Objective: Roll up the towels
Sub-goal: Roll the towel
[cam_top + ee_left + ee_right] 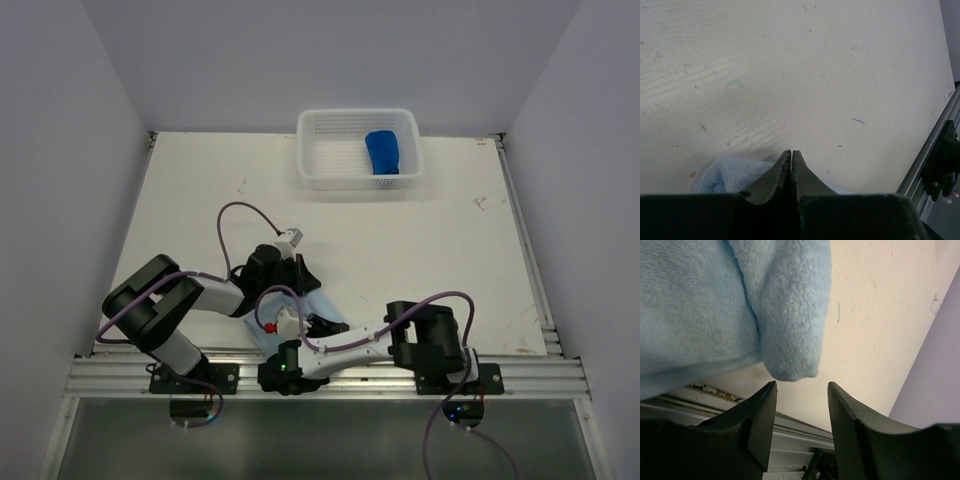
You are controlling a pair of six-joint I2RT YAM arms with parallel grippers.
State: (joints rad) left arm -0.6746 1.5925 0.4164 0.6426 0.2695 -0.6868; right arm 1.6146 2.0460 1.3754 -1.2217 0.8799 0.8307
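Observation:
The pale sky-blue towel lies bunched at the table's near edge, between the two arms. In the right wrist view a folded corner of that towel hangs just ahead of my right gripper. Its jaws stand open with nothing between them and do not touch the cloth. My left gripper is shut on nothing, its tips over bare table, with the pale towel low to its left. The dark royal blue towel lies in the basket at the far side.
The white perforated basket stands at the table's far edge, centre right. An aluminium rail runs along the near edge, right behind the pale towel. Grey walls close in the left and right sides.

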